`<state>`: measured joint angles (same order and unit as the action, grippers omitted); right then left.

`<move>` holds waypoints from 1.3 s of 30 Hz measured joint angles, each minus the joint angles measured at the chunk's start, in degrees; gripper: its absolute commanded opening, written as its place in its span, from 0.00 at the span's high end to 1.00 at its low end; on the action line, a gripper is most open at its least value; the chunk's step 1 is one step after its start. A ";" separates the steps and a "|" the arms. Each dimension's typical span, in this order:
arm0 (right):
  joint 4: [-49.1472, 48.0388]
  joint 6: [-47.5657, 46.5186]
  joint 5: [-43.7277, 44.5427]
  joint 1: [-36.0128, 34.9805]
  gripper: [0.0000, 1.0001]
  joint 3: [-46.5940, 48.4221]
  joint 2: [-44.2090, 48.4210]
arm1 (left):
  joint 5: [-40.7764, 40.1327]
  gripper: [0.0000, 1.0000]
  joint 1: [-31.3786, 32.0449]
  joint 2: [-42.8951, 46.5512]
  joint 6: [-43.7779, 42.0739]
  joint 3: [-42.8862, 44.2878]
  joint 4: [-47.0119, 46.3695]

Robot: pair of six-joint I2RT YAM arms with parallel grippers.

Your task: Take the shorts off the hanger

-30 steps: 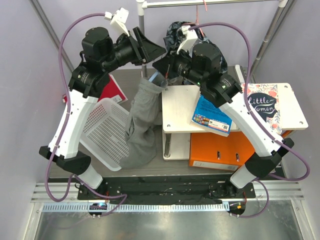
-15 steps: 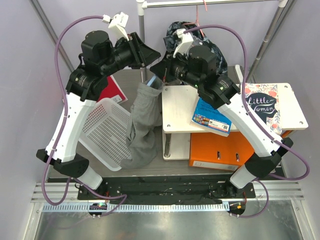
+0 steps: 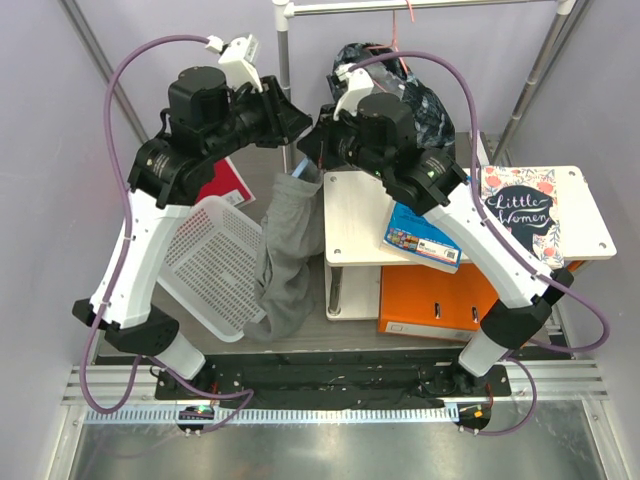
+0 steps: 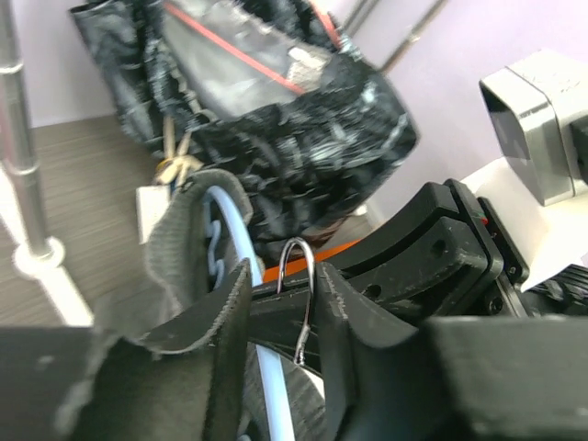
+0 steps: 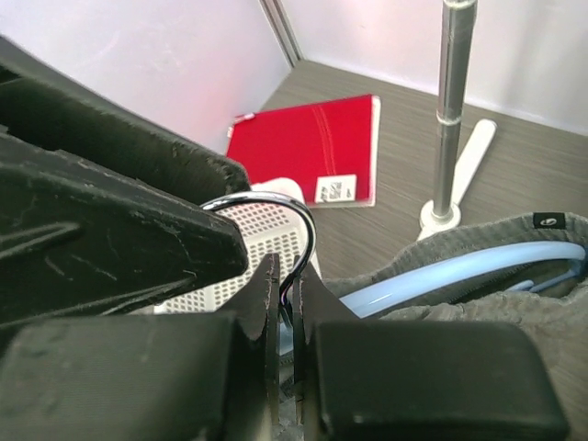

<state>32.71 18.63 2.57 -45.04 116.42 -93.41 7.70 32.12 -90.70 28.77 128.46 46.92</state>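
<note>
On the rail [image 3: 450,5], a black bag hangs on its pink-red hanger [image 4: 230,50]; right jaws clench the light-blue hanger's [image 5: 459,266] hook [image 5: 301,230]; left jaws straddle it, released.

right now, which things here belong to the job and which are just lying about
job: shorts, light-blue hanger
lying about: black bag, pink-red hanger, white basket, red notebook, orange box

The overhead camera looks down from behind the arms; each wrist camera peers closely along its own jaws, both sharing the metal hook [image 4: 296,243].
</note>
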 measured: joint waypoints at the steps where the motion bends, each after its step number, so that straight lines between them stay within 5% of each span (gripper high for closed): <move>1: 0.44 -0.09 0.44 -0.17 0.99 0.26 -0.33 | -0.87 0.71 0.35 -0.02 -0.68 0.04 0.48; 6: 2.95 -0.44 2.43 -0.94 0.99 0.37 -0.79 | -4.68 0.78 2.27 -0.68 -3.72 0.87 3.45; 16: 5.01 -0.98 4.94 -2.62 0.99 2.78 -1.90 | -11.78 0.70 5.42 -2.60 -7.17 4.37 7.21; 20: 5.53 -1.33 5.20 -2.99 0.99 3.28 -2.25 | -13.22 0.76 5.90 -2.69 -7.48 4.61 7.76; 22: 5.42 -1.44 5.16 -3.15 0.99 3.32 -2.47 | -13.64 0.93 6.01 -2.73 -7.72 4.74 7.91; 24: 5.09 -1.62 4.98 -3.26 0.98 3.32 -2.64 | -13.51 1.00 6.14 -3.08 -7.67 5.40 8.09; 26: 4.90 -1.62 4.90 -3.32 0.89 3.32 -2.73 | -13.35 1.00 6.27 -3.56 -7.82 6.25 8.35; 27: 4.79 -1.68 4.83 -3.32 0.73 3.32 -2.73 | -13.14 1.00 6.27 -3.65 -7.72 6.47 8.41; 30: 4.50 -1.20 4.61 -3.37 0.53 3.32 -2.71 | -13.42 1.00 6.25 -3.67 -7.17 6.58 8.46; 39: 2.03 -0.48 6.05 -3.78 0.36 -1.18 2.58 | -14.32 1.00 5.75 -3.08 -6.23 6.56 10.82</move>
<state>34.74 18.15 8.62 -48.82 115.24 -90.83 -6.61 37.87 -93.78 22.55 135.02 57.74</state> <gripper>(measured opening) 0.612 0.008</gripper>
